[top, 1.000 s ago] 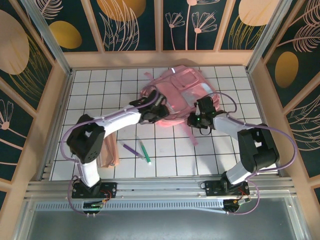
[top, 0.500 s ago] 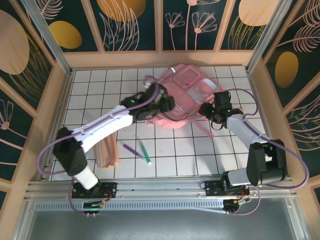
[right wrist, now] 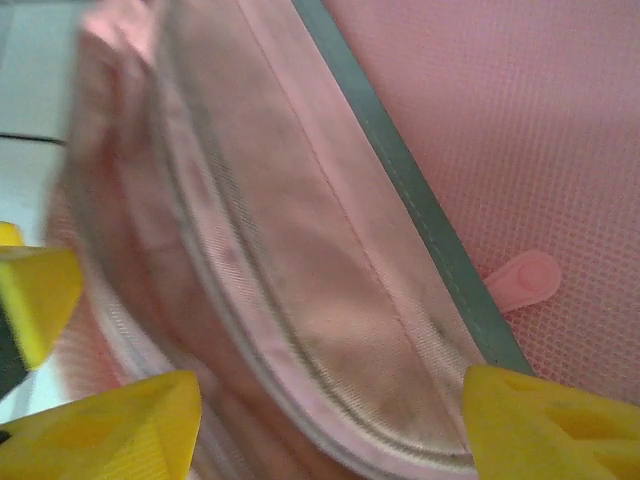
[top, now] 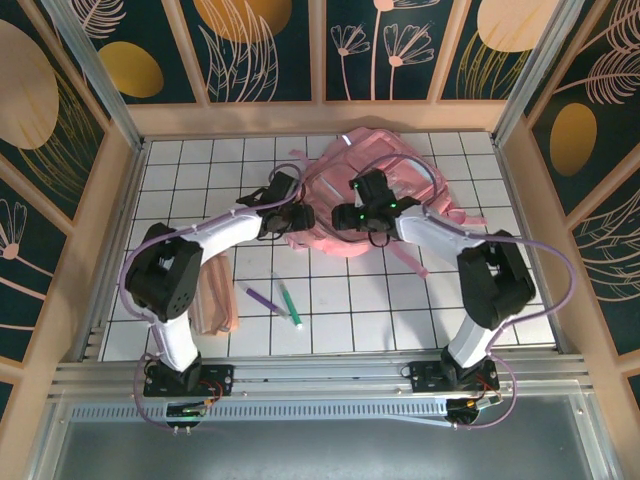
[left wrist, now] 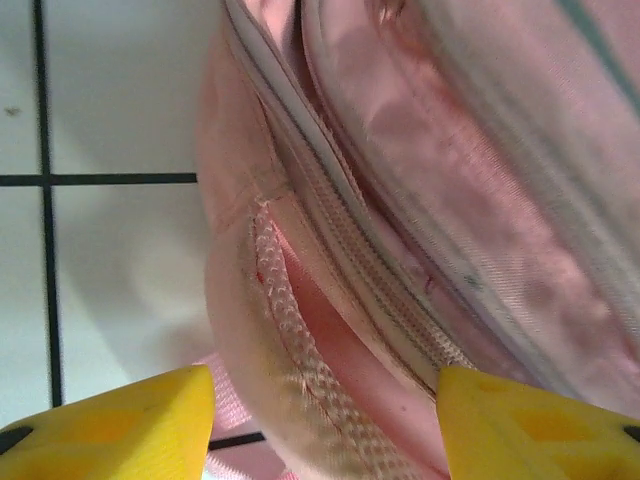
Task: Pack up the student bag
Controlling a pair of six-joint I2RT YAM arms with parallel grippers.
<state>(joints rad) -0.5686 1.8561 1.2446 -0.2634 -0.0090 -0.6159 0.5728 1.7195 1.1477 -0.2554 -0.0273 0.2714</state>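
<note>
At upper centre of the counter [top: 200, 180]: student bag [top: 335, 180], near edge hidden under both arms. Left pincer [left wrist: 320, 425] and right pincer [right wrist: 325, 430] both released, straddling blurred pink seams (fingertips cut off at frame bottom).

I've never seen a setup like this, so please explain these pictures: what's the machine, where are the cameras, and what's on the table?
These are two robot arms bolted side by side at the near edge of a white tiled table. The wide picture comes from a fixed camera above and behind them. The two close-ups come from cameras on the wrists; the two yellow tips at the bottom of each are each arm's own fingers. The left end effector and the right end effector are both open, each with a fold of the pink student bag between its fingers, so nothing looks gripped. Nearer the arms lie a purple pen, a green pen and a flat peach pouch.
</note>
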